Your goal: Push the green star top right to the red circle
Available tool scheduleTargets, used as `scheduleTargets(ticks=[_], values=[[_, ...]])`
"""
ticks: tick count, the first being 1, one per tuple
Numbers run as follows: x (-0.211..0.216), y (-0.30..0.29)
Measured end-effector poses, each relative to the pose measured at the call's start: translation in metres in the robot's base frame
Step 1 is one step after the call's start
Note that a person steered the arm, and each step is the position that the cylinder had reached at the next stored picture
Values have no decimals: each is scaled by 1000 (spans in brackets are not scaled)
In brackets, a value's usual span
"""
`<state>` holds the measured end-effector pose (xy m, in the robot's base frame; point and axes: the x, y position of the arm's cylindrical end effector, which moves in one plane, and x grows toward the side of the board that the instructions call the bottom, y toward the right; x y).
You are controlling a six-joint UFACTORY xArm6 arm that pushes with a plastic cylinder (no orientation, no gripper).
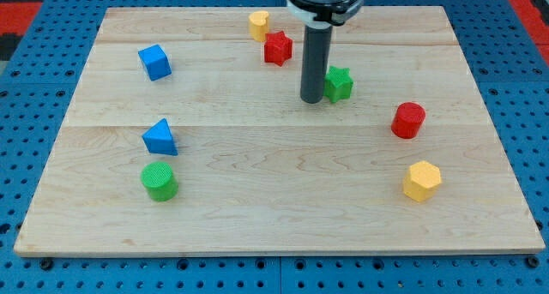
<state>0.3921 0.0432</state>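
Observation:
The green star [340, 84] lies right of the board's centre, in the upper half. The red circle [409, 120], a short cylinder, stands to its lower right, well apart from it. My tip [311, 100] rests on the board right against the green star's left side, touching or nearly touching it. The rod rises from there to the arm's body at the view's top.
A red star [277, 48] and a yellow cylinder [259, 25] sit upper left of my tip. A yellow hexagon [422, 180] lies below the red circle. A blue cube [155, 62], a blue triangle [160, 137] and a green cylinder [159, 181] are at the left.

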Motion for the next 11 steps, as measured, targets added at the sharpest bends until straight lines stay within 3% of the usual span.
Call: scheduleTargets(ticks=[2, 3, 4, 6, 9, 10, 11], values=[[-15, -25], [-40, 20], [-48, 17], [-16, 57], [-15, 112], [-15, 113], [-13, 19]])
